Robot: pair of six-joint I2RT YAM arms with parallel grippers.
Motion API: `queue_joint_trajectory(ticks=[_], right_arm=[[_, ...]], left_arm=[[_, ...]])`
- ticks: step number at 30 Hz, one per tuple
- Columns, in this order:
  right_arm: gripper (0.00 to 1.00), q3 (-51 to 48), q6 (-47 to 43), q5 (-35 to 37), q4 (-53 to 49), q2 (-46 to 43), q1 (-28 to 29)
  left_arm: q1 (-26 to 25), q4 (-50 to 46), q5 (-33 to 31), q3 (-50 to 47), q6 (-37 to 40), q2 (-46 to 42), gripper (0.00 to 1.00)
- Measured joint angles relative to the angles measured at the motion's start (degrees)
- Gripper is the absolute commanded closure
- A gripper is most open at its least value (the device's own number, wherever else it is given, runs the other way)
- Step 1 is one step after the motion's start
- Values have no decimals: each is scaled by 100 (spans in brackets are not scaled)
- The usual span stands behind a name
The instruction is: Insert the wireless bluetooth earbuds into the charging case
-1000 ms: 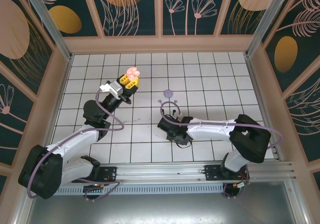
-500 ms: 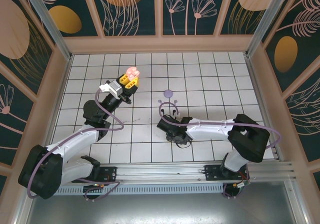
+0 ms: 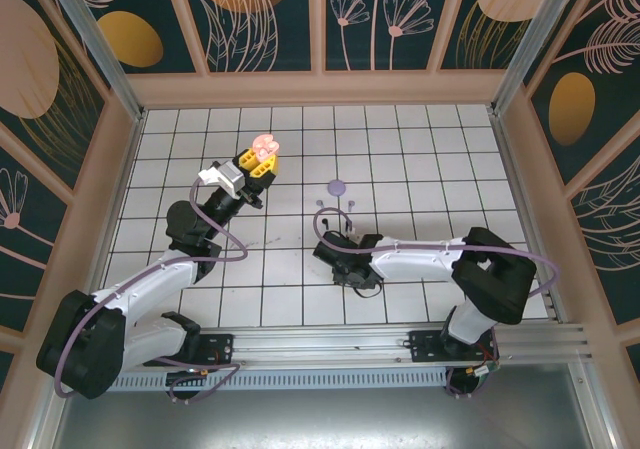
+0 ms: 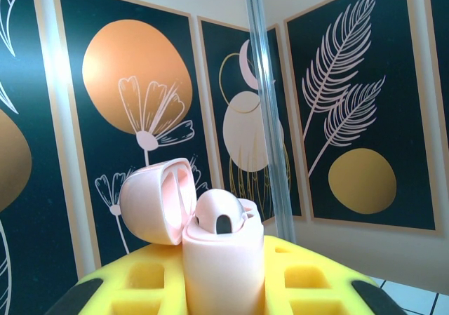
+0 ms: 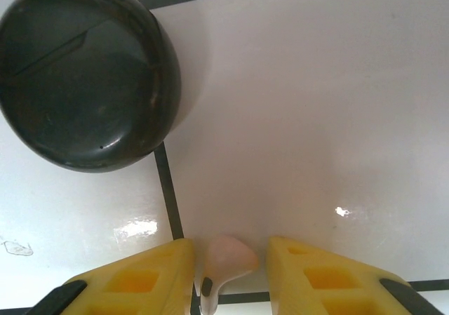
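Earbud pickup beside black case (image 5: 88, 76).
Right gripper (image 5: 229, 250) is hanging part open, its fingers flanking the pink earbud (image 5: 224, 259) lying near the black case, not visibly pinching it. Left gripper (image 3: 261, 166) is clamping the open charging case (image 4: 223, 259), well apart from the black case.

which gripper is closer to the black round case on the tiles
Right. The right gripper is low over the tiles just beside the black round case; the left gripper is away on the table's left side, holding a pink case.
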Motion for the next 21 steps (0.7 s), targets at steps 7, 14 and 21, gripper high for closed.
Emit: queue_joint_trajectory(ticks=[7, 14, 21], right_arm=[[68, 81, -50, 0, -83, 66, 0], [74, 138, -321, -4, -166, 98, -2], [73, 197, -804, -13, -190, 140, -2]], left_arm=[[0, 2, 0, 0, 0, 0, 100], [0, 2, 0, 0, -2, 0, 100], [0, 15, 2, 0, -26, 15, 100]])
